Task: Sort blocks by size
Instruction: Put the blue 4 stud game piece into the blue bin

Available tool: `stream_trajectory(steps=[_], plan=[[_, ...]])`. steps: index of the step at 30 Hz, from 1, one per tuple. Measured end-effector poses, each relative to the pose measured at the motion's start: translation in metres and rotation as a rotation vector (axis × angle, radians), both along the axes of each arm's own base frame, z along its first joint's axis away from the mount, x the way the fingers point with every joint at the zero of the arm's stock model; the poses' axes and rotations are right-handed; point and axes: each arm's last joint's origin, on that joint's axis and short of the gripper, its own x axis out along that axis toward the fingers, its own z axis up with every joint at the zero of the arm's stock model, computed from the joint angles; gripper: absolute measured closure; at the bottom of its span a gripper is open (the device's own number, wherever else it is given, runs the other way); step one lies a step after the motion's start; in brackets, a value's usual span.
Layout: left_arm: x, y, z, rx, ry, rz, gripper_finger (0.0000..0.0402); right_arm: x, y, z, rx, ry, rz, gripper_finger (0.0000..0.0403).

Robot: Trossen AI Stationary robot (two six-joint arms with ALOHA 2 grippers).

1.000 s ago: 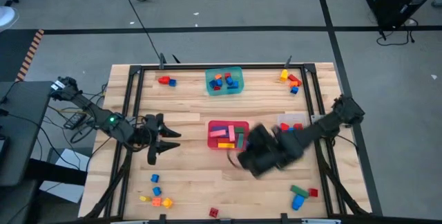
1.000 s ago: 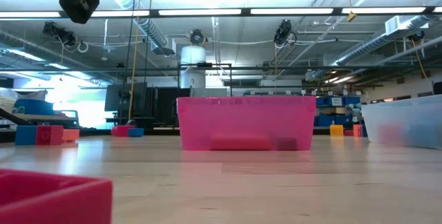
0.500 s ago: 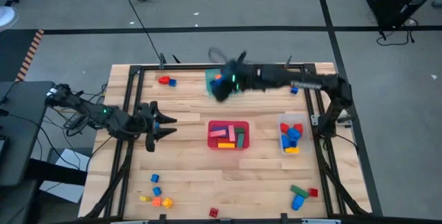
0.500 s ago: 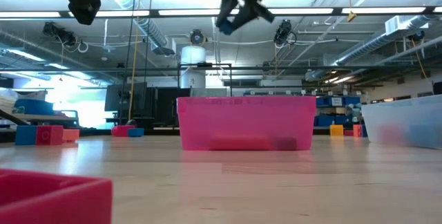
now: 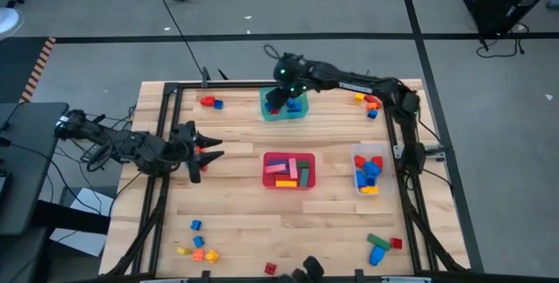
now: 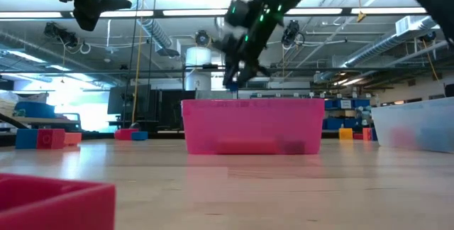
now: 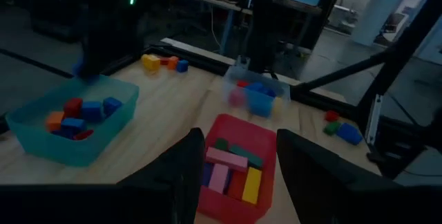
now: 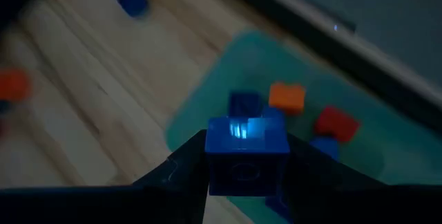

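1 blue block [image 8: 246,156] gripped in right jaws over teal tub [image 5: 284,113]; left jaws apart.

Wooden table [image 5: 236,204], teal tub [image 5: 284,113], red tub [image 5: 288,183], clear tub [image 5: 368,153], scattered blocks [image 5: 196,250]

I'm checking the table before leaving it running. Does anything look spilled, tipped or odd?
Nothing stands out. The teal tub, red tub and clear tub sit upright; loose blocks lie near the corners. The right gripper holds a blue block over the teal tub.
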Motion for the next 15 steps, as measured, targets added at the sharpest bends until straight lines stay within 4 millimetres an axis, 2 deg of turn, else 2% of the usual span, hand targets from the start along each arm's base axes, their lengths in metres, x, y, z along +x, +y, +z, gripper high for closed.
stream_trajectory(steps=[2,8,11,15], plan=[[0.0,0.001,0.0,0.0,0.001,0.006,0.0211,0.003,-0.006,-0.018,0.032,0.029,0.0,0.0247],[0.001,0.003,0.0,0.0,0.001,0.025,0.0211,0.005,-0.022,-0.054,0.069,0.101,0.002,0.0232],[0.001,0.003,0.0,0.003,0.002,0.027,0.0211,0.004,-0.026,-0.058,0.078,0.108,-0.005,0.0212],[0.001,0.003,0.0,0.027,0.008,0.024,0.0211,0.002,-0.028,-0.054,0.072,0.095,-0.009,0.0186]])
